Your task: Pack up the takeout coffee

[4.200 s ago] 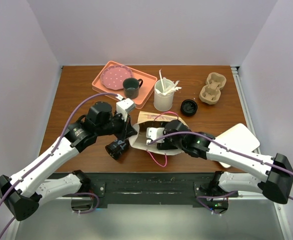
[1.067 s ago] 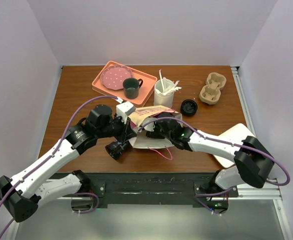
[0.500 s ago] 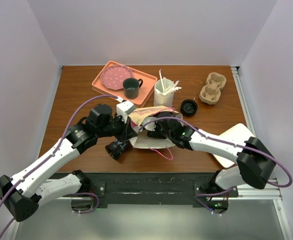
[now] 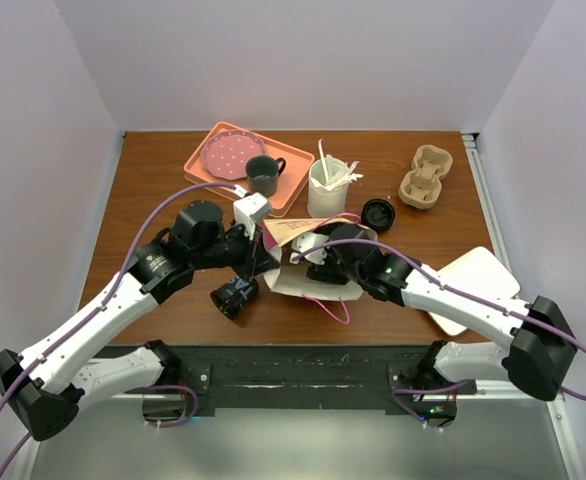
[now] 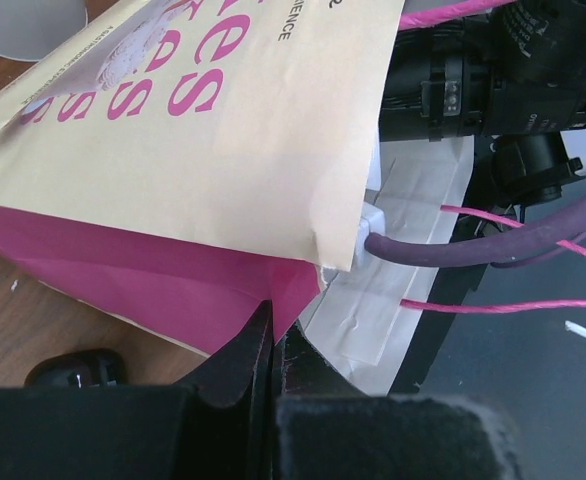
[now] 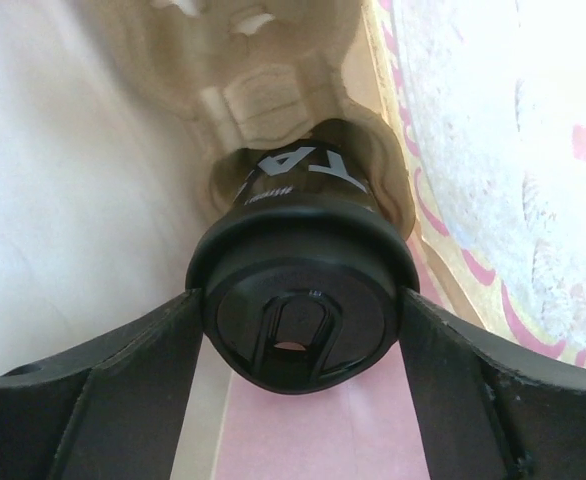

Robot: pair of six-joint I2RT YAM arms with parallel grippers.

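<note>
The takeout coffee (image 6: 295, 325), a black cup with white lettering and a round black lid, sits in a brown pulp cup holder (image 6: 263, 90) inside the paper bag (image 4: 303, 232). My right gripper (image 6: 298, 300) reaches into the bag's mouth; it is open, with its fingertips (image 6: 168, 325) close beside the lid's rim on either side. My left gripper (image 5: 271, 320) is shut on the bag's pink edge (image 5: 283, 290) and holds the mouth up. In the top view the cup is hidden inside the bag.
A pink tray (image 4: 208, 168) with a dotted plate (image 4: 230, 154) and a dark mug (image 4: 263, 177) stands at the back. Nearby are a white cup of stirrers (image 4: 327, 192), a loose black lid (image 4: 378, 214), a pulp carrier (image 4: 426, 178), a white board (image 4: 478, 278) and a black round object (image 4: 235, 296).
My right gripper's jaws have widened around the lid and the right arm has drawn back a little to the right. The left gripper keeps its hold on the bag.
</note>
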